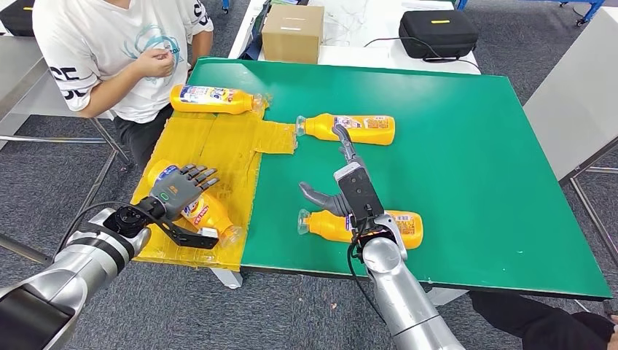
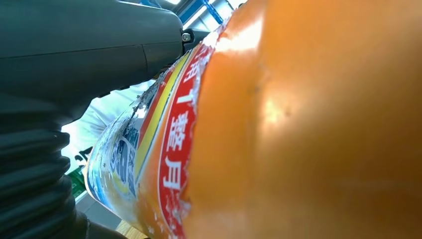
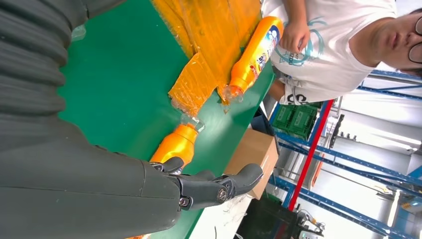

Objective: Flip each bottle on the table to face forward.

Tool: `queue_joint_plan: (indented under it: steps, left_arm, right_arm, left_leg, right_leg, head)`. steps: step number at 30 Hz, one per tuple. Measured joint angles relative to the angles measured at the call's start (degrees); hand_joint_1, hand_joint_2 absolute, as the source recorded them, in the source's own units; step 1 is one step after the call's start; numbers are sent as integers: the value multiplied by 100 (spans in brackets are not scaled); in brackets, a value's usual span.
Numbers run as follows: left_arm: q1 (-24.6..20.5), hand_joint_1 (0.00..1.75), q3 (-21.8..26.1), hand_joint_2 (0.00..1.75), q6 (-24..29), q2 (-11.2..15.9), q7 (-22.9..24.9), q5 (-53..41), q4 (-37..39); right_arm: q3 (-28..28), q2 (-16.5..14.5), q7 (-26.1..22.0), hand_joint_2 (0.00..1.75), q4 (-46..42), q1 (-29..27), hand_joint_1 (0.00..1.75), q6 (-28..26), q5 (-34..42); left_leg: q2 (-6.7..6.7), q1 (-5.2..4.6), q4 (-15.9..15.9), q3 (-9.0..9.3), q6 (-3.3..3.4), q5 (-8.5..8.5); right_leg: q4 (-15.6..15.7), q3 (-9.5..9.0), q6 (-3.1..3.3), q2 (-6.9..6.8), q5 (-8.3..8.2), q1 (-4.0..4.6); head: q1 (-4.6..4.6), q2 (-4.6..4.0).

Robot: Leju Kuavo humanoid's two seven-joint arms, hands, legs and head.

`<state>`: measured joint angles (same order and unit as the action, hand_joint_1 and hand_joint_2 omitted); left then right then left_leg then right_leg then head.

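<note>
Several yellow bottles lie on their sides. One bottle (image 1: 215,98) (image 3: 256,52) lies at the far end of the yellow sheet (image 1: 226,146), label up. A second bottle (image 1: 350,128) (image 3: 176,144) lies on the green mat (image 1: 474,160). My left hand (image 1: 178,191) (image 2: 74,50) rests across a third bottle (image 1: 208,215) (image 2: 298,124) on the sheet, fingers stretched out over it. My right hand (image 1: 348,182) (image 3: 214,186) hovers open above the nearest bottle (image 1: 328,224), fingers pointing away from me, thumb out to the left.
A person (image 1: 109,51) (image 3: 338,45) sits at the table's far left corner, hands near the chest. A cardboard box (image 1: 293,33) (image 3: 251,154) and a black case (image 1: 439,33) stand on the white table beyond the mat. The mat's right half is bare.
</note>
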<state>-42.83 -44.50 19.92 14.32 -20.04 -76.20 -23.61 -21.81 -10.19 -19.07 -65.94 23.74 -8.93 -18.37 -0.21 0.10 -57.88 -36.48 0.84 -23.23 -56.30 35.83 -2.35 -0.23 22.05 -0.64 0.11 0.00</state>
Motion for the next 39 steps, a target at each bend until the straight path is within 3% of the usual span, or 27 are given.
queue_joint_plan:
  steps: [8,11,18,21,28,39]
  left_arm:
    - [44,0,-50,175,294,-3,-70,205,0]
    - [172,0,88,175,433,-2,-492,828,-22]
    - [815,0,912,175,513,-10,-1536,2410,-356]
    - [1292,0,1456,175,242,-20,-1912,3315,-795]
    - [2262,0,2223,175,-430,-11,-1994,4976,-2082]
    - [2705,0,2810,175,-1155,-47,-2000,6227,-3165]
  right_arm:
    - [0,17,36,175,0,-2,0,8,-16]
    - [0,34,38,175,0,-5,0,7,-16]
    - [2,81,26,175,0,-41,0,-51,-3]
    - [11,97,-15,175,7,-99,0,-106,2]
    - [26,133,-42,175,77,-147,0,-170,-11]
    - [26,158,282,175,316,-137,0,-306,-415]
  left_leg:
    - [-1,0,0,0,1,1]
    - [0,-1,0,0,1,0]
    - [4,0,0,1,-1,-4]
    - [11,0,0,0,-1,-5]
    - [12,0,0,-10,-1,-6]
    - [11,1,0,-10,-1,-6]
  right_leg:
    - [0,-2,0,-1,0,0]
    - [0,-2,0,0,0,0]
    - [1,2,1,3,2,0]
    - [1,7,1,10,2,0]
    - [2,17,1,11,4,1]
    - [2,16,1,11,3,1]
  head:
    - [1,0]
    - [-1,0]
    - [1,0]
    - [1,0]
    - [2,0]
    - [2,0]
